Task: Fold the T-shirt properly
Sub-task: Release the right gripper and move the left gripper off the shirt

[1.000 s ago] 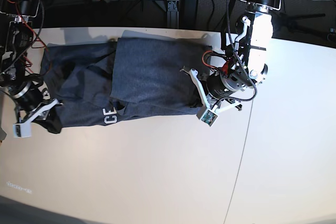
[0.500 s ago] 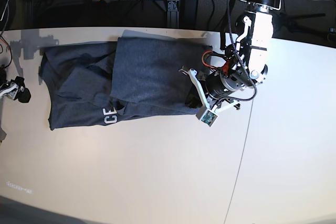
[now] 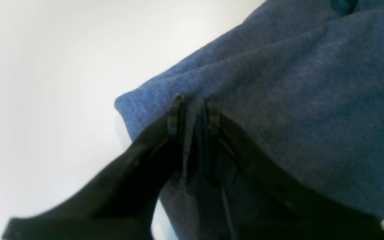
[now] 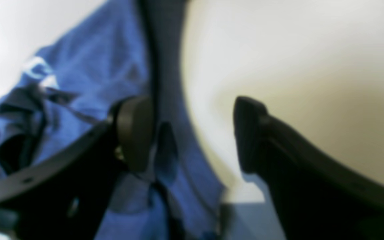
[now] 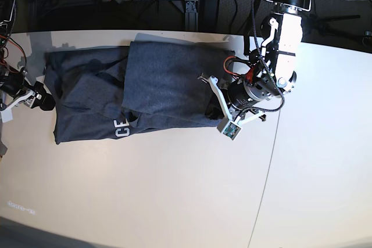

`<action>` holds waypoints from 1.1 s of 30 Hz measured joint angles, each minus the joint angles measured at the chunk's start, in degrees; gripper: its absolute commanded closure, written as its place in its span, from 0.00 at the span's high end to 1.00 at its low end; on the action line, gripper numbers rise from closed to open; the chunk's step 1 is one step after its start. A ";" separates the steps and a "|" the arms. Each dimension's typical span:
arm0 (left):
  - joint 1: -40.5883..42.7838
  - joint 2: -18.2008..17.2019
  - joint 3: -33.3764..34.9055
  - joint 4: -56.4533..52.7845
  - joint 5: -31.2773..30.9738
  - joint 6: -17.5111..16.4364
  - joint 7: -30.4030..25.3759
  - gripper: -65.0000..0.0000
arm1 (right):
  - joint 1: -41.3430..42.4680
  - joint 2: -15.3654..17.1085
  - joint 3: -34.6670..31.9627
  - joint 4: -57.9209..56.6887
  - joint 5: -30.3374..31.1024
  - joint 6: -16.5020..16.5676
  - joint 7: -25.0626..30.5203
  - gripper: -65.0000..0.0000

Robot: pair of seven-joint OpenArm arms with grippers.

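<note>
Since the earlier frame the right claw [image 5: 23,98] had swung back to the T-shirt [image 5: 145,91] spread on the counter [image 5: 174,190], jaws spread over its edge. The left claw [image 3: 193,110] hovered, slightly open, over the shirt's opposite edge.

t-shirt [image 5: 163,82]: soft matt heathered cloth, fine fuzzy knit, w/ white printed lettering. desk [image 5: 145,190]: smooth matt off-white top. left claw [image 3: 193,110] & right claw [image 4: 192,133]: matt black plastic.
</note>
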 measured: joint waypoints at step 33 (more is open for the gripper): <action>-2.71 -2.40 -2.75 0.00 -8.76 -0.39 3.48 0.19 | 2.99 -5.29 1.92 0.11 -12.50 0.33 7.89 0.00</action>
